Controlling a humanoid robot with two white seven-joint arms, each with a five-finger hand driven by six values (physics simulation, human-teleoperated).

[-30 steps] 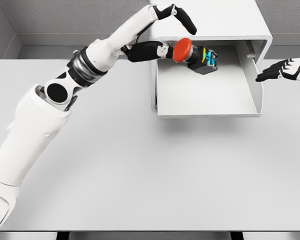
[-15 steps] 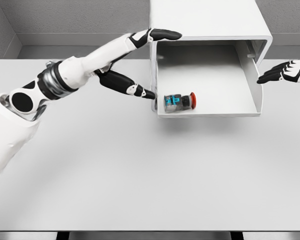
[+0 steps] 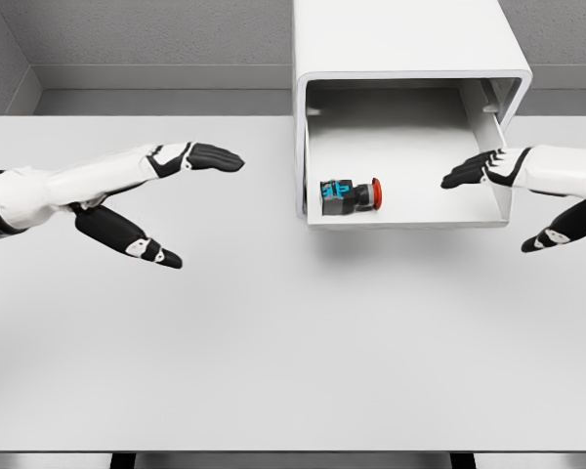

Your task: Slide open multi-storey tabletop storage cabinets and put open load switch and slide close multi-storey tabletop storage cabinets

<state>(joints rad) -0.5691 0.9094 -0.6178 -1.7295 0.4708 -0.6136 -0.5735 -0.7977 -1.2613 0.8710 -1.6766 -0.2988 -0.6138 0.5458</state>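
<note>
Left hand hangs over the white bench, well to the left of the storage cabinet, with fingers spread, thumb dropped low and nothing held. Its arm is cut off at the picture's left edge. Right hand comes in from the right edge, likewise spread and empty; its dark fingertips reach over the right part of the pulled-out drawer, though whether they touch the side wall is hard to judge from above. The load switch lies on its side in the drawer's near left corner, red button pointing right, just beside the left wall and the front lip. Most of the drawer floor is bare. The cabinet's top is cropped by the upper edge. Broad bare bench lies between the hands and toward the near edge.
</note>
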